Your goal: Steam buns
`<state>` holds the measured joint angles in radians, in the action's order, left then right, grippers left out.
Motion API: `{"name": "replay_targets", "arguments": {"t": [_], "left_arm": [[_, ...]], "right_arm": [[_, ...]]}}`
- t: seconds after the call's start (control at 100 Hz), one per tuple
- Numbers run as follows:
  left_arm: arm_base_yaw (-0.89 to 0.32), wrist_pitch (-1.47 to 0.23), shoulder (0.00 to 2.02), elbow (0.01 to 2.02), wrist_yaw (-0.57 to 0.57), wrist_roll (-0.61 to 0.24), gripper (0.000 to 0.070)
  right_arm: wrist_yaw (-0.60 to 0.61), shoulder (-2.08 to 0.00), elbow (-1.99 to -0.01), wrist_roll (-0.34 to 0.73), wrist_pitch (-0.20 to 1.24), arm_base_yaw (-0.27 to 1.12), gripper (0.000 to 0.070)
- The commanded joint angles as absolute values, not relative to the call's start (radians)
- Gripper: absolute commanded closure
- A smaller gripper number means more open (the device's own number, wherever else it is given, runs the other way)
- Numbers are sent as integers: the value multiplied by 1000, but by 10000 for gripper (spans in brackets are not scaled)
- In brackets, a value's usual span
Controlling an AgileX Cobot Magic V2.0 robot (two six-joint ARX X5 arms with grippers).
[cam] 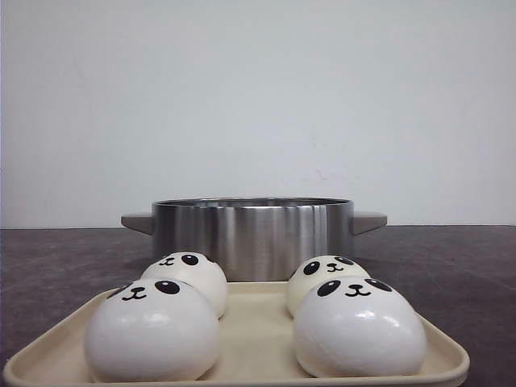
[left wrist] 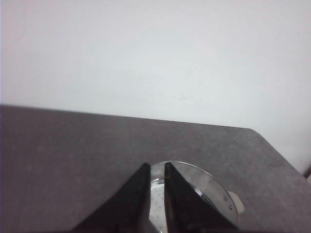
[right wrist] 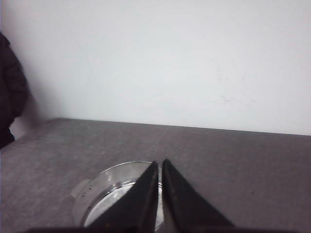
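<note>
Several glossy white panda-faced buns sit on a beige tray point(cam: 251, 343) at the table's front: front left point(cam: 153, 330), back left point(cam: 192, 278), back right point(cam: 321, 278), front right point(cam: 359, 329). A steel pot point(cam: 254, 234) with grey handles stands just behind the tray. Neither gripper shows in the front view. My left gripper point(left wrist: 156, 165) hangs above the pot point(left wrist: 214, 187), its black fingers nearly together with nothing between them. My right gripper point(right wrist: 160, 161) is also above the pot point(right wrist: 109, 182), fingers together and empty.
The dark grey table point(cam: 451, 266) extends on both sides of the pot up to a white wall. In the right wrist view, a dark jacket point(right wrist: 9, 87) shows beside the table's edge.
</note>
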<state>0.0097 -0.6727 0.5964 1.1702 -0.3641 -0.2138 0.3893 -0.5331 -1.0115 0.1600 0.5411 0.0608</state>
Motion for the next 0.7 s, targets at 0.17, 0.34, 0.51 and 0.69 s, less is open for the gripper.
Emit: {"name": "replay_targets", "arguments": {"t": [0.17, 0.34, 0.51, 0.69], "left_arm": [[-11, -712, 608, 1209, -364, -166, 126], [-42, -811, 607, 1209, -368, -173, 27], [-109, -946, 598, 1208, -367, -165, 27], [-173, -1002, 567, 1203, -366, -161, 27]], "right_arm": [[491, -574, -1033, 178, 530, 72, 294], [562, -574, -1033, 207, 524, 83, 88], [686, -574, -1032, 303, 511, 93, 62], [679, -622, -1032, 298, 588, 118, 63]]}}
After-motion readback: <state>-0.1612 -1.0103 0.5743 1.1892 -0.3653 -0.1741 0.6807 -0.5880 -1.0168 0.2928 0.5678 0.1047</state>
